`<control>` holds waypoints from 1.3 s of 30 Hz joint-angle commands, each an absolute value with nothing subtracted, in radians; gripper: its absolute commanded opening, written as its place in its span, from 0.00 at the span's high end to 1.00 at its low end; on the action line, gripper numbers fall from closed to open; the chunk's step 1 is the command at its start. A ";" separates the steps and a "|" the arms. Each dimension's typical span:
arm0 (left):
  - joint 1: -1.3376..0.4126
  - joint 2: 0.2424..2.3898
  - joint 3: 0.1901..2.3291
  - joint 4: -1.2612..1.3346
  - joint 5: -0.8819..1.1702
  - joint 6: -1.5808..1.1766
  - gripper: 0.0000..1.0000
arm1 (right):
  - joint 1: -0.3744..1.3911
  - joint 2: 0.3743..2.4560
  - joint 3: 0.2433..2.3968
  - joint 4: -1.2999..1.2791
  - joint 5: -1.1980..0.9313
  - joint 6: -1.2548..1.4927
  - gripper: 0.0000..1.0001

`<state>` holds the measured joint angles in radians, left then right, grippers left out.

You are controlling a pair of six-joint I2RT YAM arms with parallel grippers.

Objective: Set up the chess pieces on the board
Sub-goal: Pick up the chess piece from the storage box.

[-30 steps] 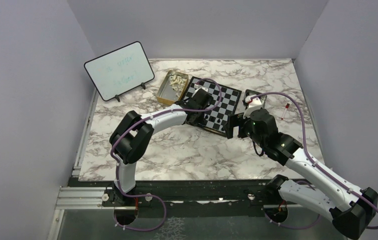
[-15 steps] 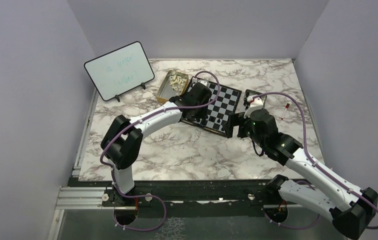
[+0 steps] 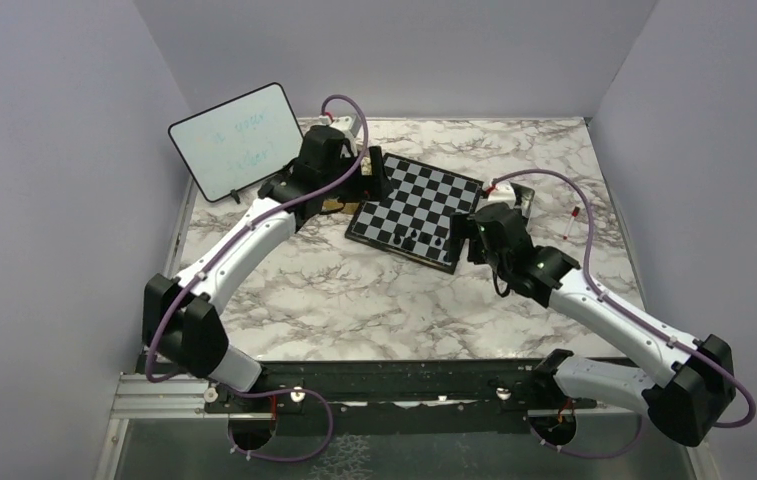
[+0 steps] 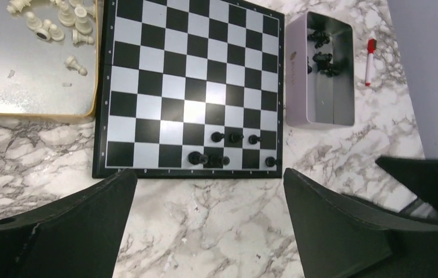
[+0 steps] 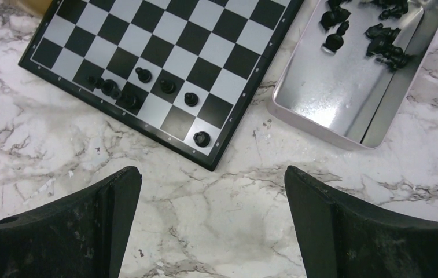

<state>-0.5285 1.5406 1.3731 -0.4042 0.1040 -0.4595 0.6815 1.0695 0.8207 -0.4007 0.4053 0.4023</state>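
Observation:
The board (image 4: 190,87) lies flat with several black chess pieces (image 4: 228,139) along its near edge; they also show in the right wrist view (image 5: 167,87). Cream chess pieces (image 4: 48,29) lie in the gold tin (image 4: 31,87) left of the board. More black pieces (image 5: 384,43) lie in a silver tin (image 5: 343,87) on the right. My left gripper (image 4: 208,185) hangs high by the board's left edge, open and empty. My right gripper (image 5: 210,174) is open and empty over the marble near the board's corner (image 3: 449,262).
A white dry-erase board (image 3: 239,140) stands at the back left. A red marker (image 3: 575,215) lies on the marble table (image 3: 354,300) right of the silver tin. Grey walls close in the left, right and back sides.
The left arm has risen off the board and swung back and left, beside the gold tin, and its jaws have opened wide. The right arm shifted only slightly.

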 commanded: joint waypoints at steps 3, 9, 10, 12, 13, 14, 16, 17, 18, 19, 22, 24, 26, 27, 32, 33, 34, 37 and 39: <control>-0.503 1.378 1.244 -0.410 0.236 -0.350 0.01 | 0.601 1.126 0.886 -0.343 0.447 0.350 0.06; -0.503 1.251 1.098 -0.406 0.178 -0.266 0.01 | 0.420 1.204 0.909 -0.307 0.376 0.288 0.36; -0.503 1.229 1.067 -0.394 0.157 -0.259 0.01 | 0.384 1.217 0.908 -0.298 0.360 0.282 0.41; -0.503 1.206 1.011 -0.374 0.108 -0.263 0.01 | 0.329 1.248 0.915 -0.288 0.335 0.284 0.49; -0.503 1.200 0.988 -0.367 0.089 -0.265 0.01 | 0.312 1.266 0.918 -0.278 0.338 0.297 0.52; -0.503 1.196 0.973 -0.364 0.070 -0.263 0.01 | 0.296 1.283 0.921 -0.270 0.341 0.316 0.53; -0.503 1.189 0.962 -0.368 0.040 -0.259 0.01 | 0.267 1.328 0.930 -0.262 0.338 0.370 0.55; -0.503 1.183 0.962 -0.371 0.027 -0.262 0.01 | 0.252 1.354 0.938 -0.263 0.337 0.396 0.56; -0.503 1.177 0.960 -0.370 0.017 -0.267 0.01 | 0.239 1.389 0.948 -0.260 0.332 0.424 0.57; -0.503 1.172 0.956 -0.368 0.012 -0.270 0.01 | 0.231 1.415 0.955 -0.252 0.323 0.436 0.57; -0.503 1.169 0.943 -0.367 -0.034 -0.260 0.01 | 0.218 1.490 0.979 -0.220 0.321 0.458 0.58; -0.503 1.162 0.928 -0.359 -0.070 -0.254 0.01 | 0.206 1.540 1.006 -0.222 0.331 0.491 0.59; -0.503 1.155 0.914 -0.349 -0.082 -0.242 0.01 | 0.193 1.578 1.025 -0.208 0.328 0.518 0.61; -0.503 1.154 0.915 -0.352 -0.083 -0.235 0.01 | 0.185 1.594 1.033 -0.197 0.323 0.526 0.61; -0.503 1.143 0.913 -0.360 -0.069 -0.222 0.01 | 0.160 1.669 1.068 -0.182 0.310 0.574 0.65; -0.503 1.144 0.915 -0.360 -0.069 -0.221 0.01 | 0.156 1.679 1.070 -0.176 0.306 0.581 0.65; -0.503 1.146 0.916 -0.360 -0.069 -0.221 0.01 | 0.154 1.686 1.070 -0.167 0.302 0.584 0.65; -0.503 1.155 0.917 -0.362 -0.064 -0.221 0.01 | 0.149 1.712 1.076 -0.155 0.299 0.594 0.65; -0.503 1.155 0.917 -0.362 -0.060 -0.221 0.01 | 0.146 1.729 1.081 -0.154 0.303 0.602 0.64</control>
<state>-0.5060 1.1690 0.9176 -0.3828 -0.0452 -0.2375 0.1551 1.6939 1.0466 -0.1905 0.3134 0.5610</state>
